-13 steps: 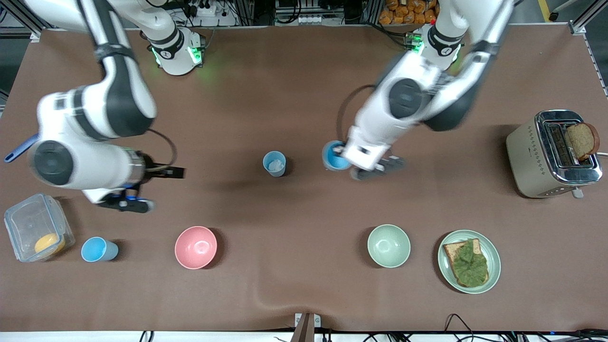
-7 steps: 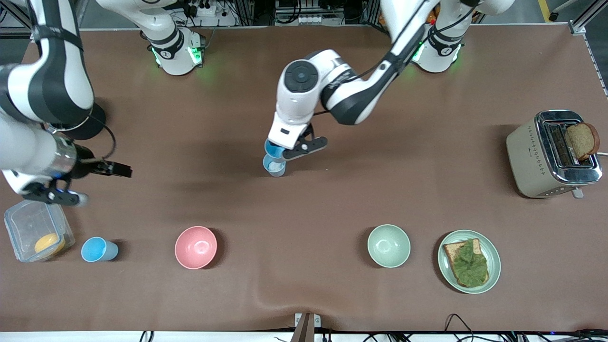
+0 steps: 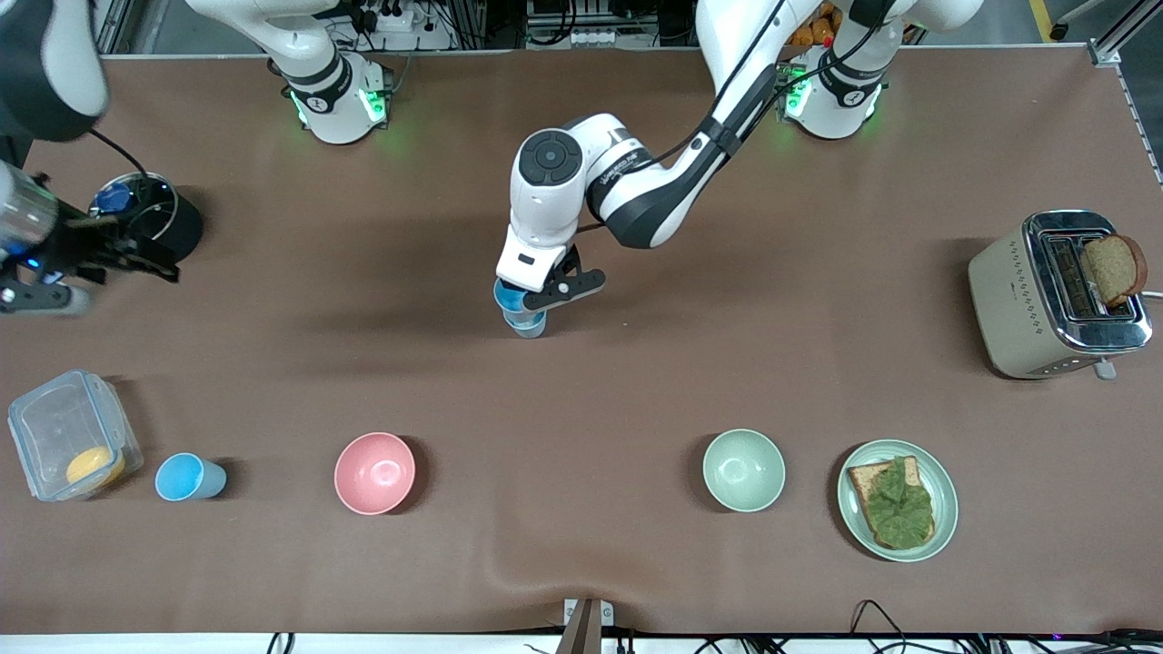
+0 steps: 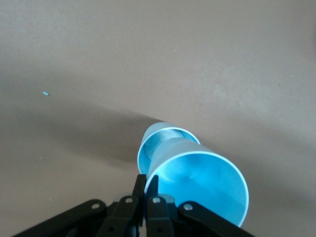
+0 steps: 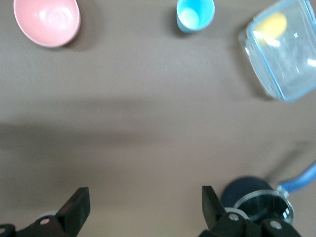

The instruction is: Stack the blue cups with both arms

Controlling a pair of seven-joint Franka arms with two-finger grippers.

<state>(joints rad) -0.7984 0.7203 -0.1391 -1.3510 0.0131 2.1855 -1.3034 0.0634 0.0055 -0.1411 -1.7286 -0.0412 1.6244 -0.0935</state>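
Your left gripper (image 3: pixel 538 292) pinches the rim of the upper blue cup (image 4: pixel 202 185), its base seated in the lower blue cup (image 4: pixel 160 139) mid-table. Your right gripper (image 5: pixel 143 207), fingers spread wide and empty, moves toward the right arm's table end. A third blue cup (image 3: pixel 186 477) stands at the lidded container's (image 3: pixel 68 445) 3 o'clock; the container holds something yellow. Bare cloth surrounds the stack; the pink bowl (image 3: pixel 374 472) lies at its 7 o'clock.
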